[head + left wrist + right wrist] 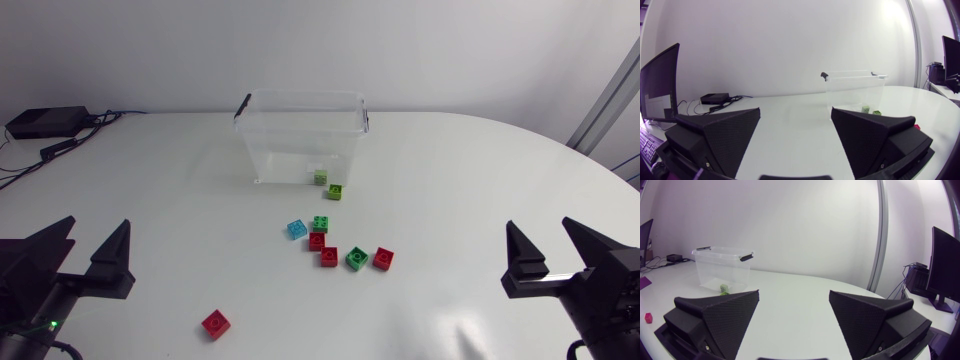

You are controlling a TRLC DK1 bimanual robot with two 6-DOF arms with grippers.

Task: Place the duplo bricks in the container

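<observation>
A clear plastic container with dark handle clips stands open on the far middle of the white table. A pale green brick shows through its front wall, apparently inside. A darker green brick lies just outside that wall. Nearer, a loose cluster holds a blue brick, a green one, two red ones, another green and a third red. A lone red brick lies well apart, towards the left gripper. That gripper and the right gripper both hover near the table's near corners, fingers spread wide, holding nothing.
</observation>
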